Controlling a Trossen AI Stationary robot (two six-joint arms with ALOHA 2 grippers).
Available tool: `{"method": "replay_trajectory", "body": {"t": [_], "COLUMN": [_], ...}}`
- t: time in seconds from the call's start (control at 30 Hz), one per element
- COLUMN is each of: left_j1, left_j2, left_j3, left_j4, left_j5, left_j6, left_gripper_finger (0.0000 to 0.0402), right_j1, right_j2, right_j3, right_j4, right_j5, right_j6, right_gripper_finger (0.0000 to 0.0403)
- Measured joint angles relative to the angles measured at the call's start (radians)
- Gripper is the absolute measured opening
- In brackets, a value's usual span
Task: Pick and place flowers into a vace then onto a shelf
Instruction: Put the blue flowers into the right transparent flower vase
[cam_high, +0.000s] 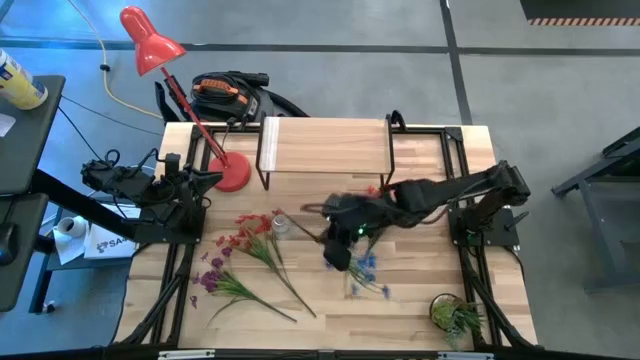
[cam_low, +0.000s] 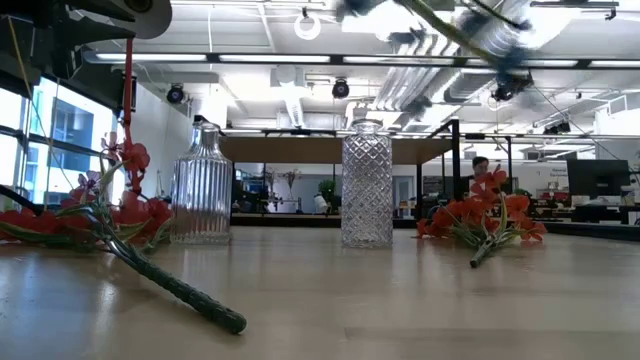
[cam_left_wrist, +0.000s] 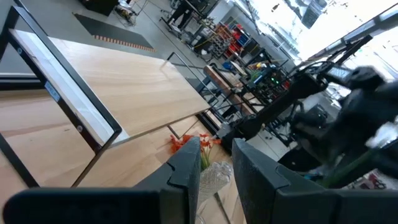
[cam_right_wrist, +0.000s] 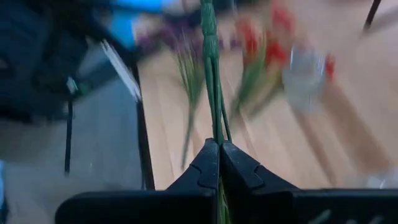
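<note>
pinching a green flower stem (cam_right_wrist: 211, 74) between right gripper (cam_right_wrist: 219, 163) fingers, above table

— Where are the flowers (cam_high: 250, 262)?
— Red, orange and purple sprays lie flat on the table, left of the right gripper (cam_high: 338, 258); a blue spray's green stem (cam_right_wrist: 210, 74) is pinched in it.
— The shelf (cam_high: 325, 146)?
— Beyond the gripper, upright, its plank top bare.

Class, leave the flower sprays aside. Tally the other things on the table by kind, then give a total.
Clear glass vases: 2 (one ribbed, one diamond-cut)
Red desk lamp: 1
Light wooden shelf with black metal legs: 1
Small leafy green plant: 1
Total: 5
</note>
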Motion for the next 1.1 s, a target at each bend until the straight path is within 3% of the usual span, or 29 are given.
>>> {"method": "replay_trajectory", "body": {"t": [0.23,0.3,0.43,0.53,0.73,0.93,1.0,1.1], "left_j1": [0.000,0.000,0.000,0.000,0.000,0.000,0.000,0.000], "left_j2": [0.000,0.000,0.000,0.000,0.000,0.000,0.000,0.000], "left_j3": [0.000,0.000,0.000,0.000,0.000,0.000,0.000,0.000], "left_j4": [0.000,0.000,0.000,0.000,0.000,0.000,0.000,0.000], "left_j5": [0.031,0.042,0.051,0.061,0.061,0.061,0.061,0.060], "left_j6": [0.000,0.000,0.000,0.000,0.000,-0.003,-0.003,-0.008], "left_gripper_finger": [0.0127,0.0127,0.0127,0.0127,0.0127,0.0127,0.0127,0.0127], "right_j1": [0.004,0.025,0.084,0.103,0.084,0.031,0.007,-0.029], "right_j2": [-0.002,-0.002,-0.002,-0.003,0.006,0.068,0.086,0.087], "right_j3": [0.278,0.353,0.450,0.483,0.459,0.420,0.400,0.348], "right_j4": [-0.053,-0.144,-0.274,-0.300,-0.367,-0.669,-0.781,-0.810], "right_j5": [0.276,0.424,0.827,1.019,1.190,1.333,1.342,1.297], "right_j6": [-0.179,-0.262,-0.506,-0.674,-0.943,-1.237,-1.284,-1.259], "right_gripper_finger": [0.0000,0.0000,0.0000,0.0000,0.0000,0.0000,0.0000,0.0000]}}
